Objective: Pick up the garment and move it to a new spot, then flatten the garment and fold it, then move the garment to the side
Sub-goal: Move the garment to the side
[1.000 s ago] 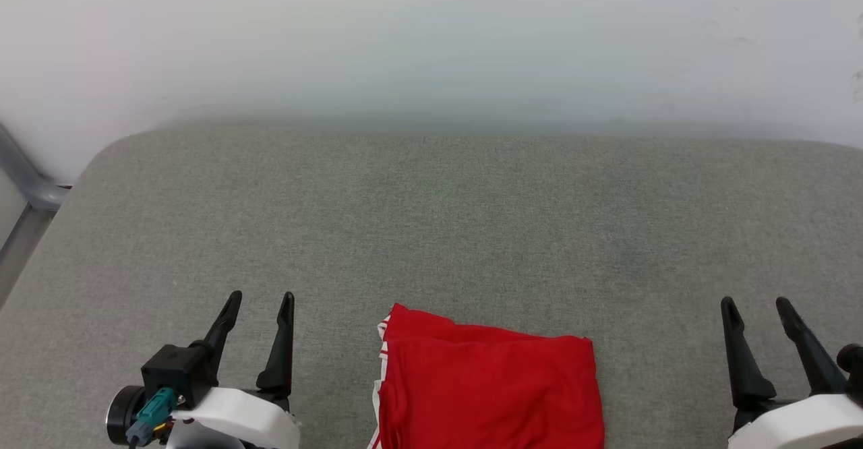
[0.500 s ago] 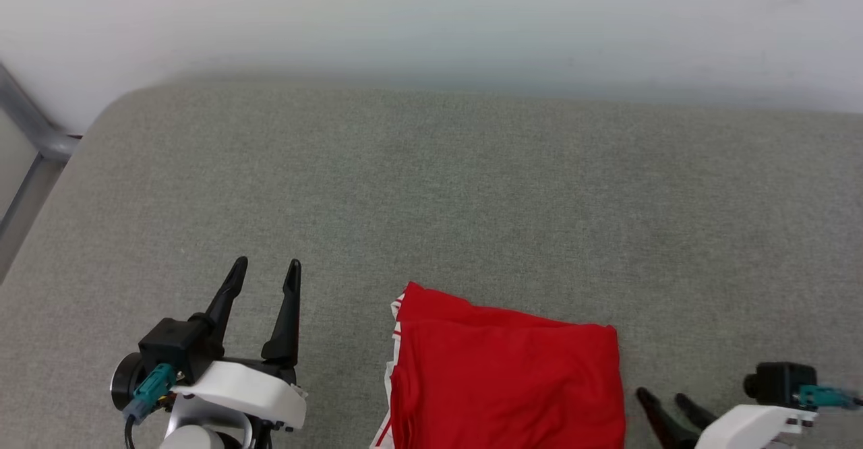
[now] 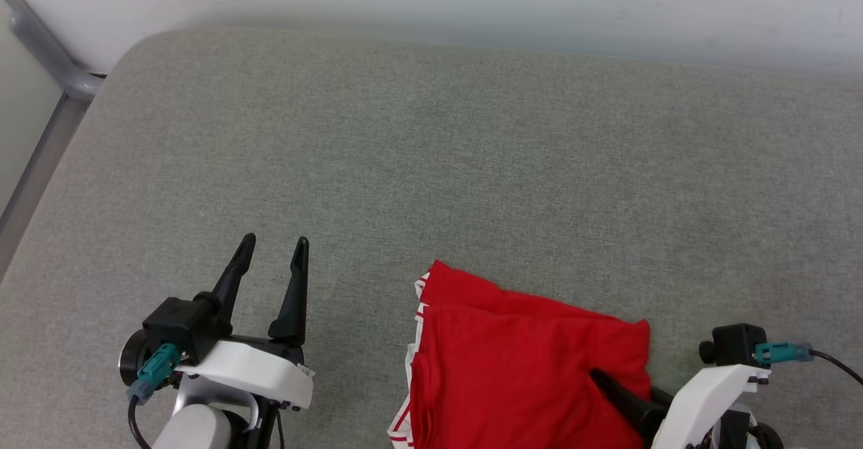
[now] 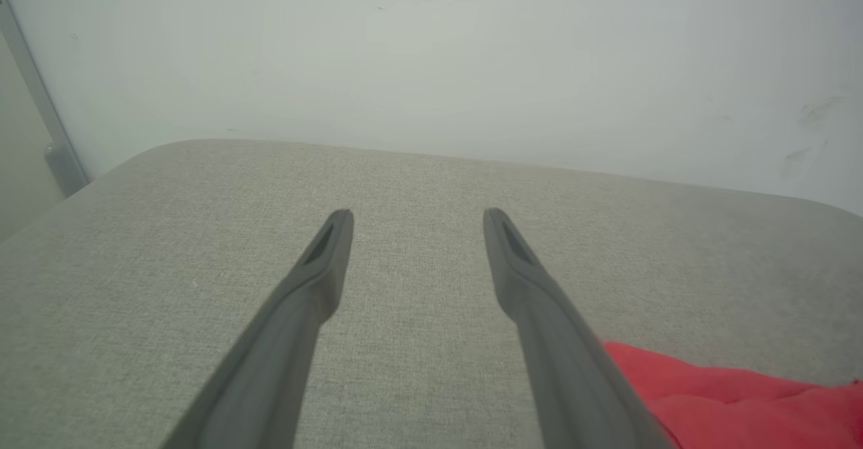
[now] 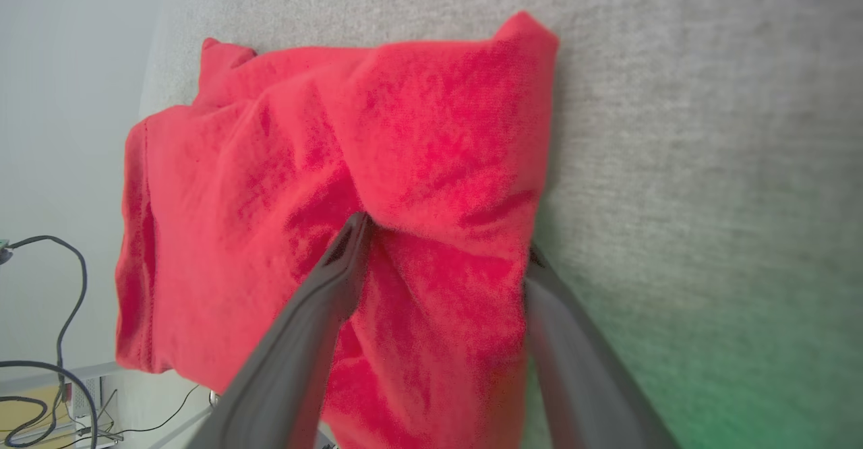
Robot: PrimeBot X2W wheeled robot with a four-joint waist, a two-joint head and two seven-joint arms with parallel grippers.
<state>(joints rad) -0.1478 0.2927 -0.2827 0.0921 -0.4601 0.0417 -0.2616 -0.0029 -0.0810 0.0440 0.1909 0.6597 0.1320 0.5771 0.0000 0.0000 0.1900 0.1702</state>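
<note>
Right tool (image 5: 446, 236) is standing spread, straddling the garment's (image 3: 526, 368) 3 o'clock edge: one finger (image 5: 317, 314) lying on top, the other's tip hiding behind the fold; under or beside, unclear. Garment is lying folded at 6 o'clock on the grey fabric (image 3: 431, 166), near end cut off. Left tool (image 3: 276, 240) is hovering released at 7 o'clock, clear of cloth.

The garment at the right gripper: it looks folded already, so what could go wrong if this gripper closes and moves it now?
1. The right gripper straddles only one edge of the garment, one finger on top; it may pinch just the upper layers, and the fold could open.
2. The left gripper stands open and apart over the grey cushion, so a one-sided lift could let the garment sag and crumple.
</note>
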